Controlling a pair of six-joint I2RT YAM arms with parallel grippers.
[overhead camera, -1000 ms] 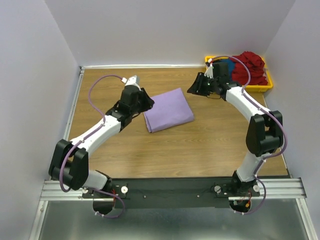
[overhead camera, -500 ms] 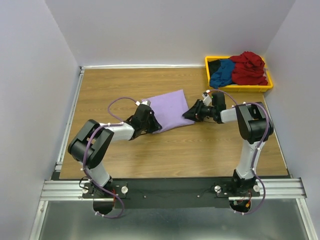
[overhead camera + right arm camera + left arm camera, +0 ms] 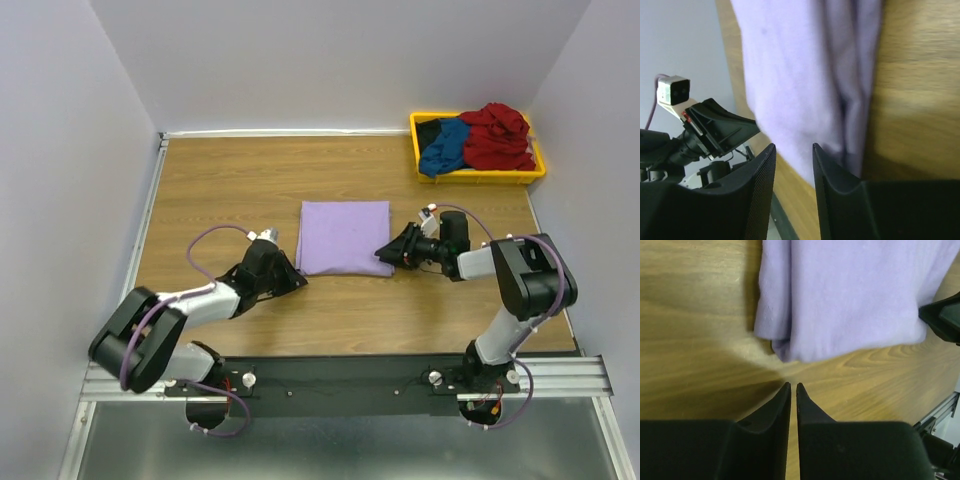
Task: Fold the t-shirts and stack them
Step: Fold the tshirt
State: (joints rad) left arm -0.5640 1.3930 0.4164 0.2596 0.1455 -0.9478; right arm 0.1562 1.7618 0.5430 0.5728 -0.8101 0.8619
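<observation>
The lavender t-shirt (image 3: 345,236) lies folded in a neat rectangle at the table's middle. My left gripper (image 3: 298,282) sits low on the table just off its near left corner. In the left wrist view the gripper (image 3: 793,386) is shut and empty, a short gap from the shirt (image 3: 850,290). My right gripper (image 3: 383,252) is at the shirt's near right corner. In the right wrist view that gripper (image 3: 793,147) is open, with the shirt's edge (image 3: 790,75) just ahead of its tips. The dark red (image 3: 497,135), blue (image 3: 445,147) and black (image 3: 428,130) shirts lie bunched in the bin.
The yellow plastic bin (image 3: 490,176) stands at the far right corner of the wooden table. Grey walls close in the left, back and right sides. The arms' base rail runs along the near edge.
The lavender shirt has been drawn nearer and squared up. Both grippers have come down toward the near edge, and the left one now sits off the cloth.
</observation>
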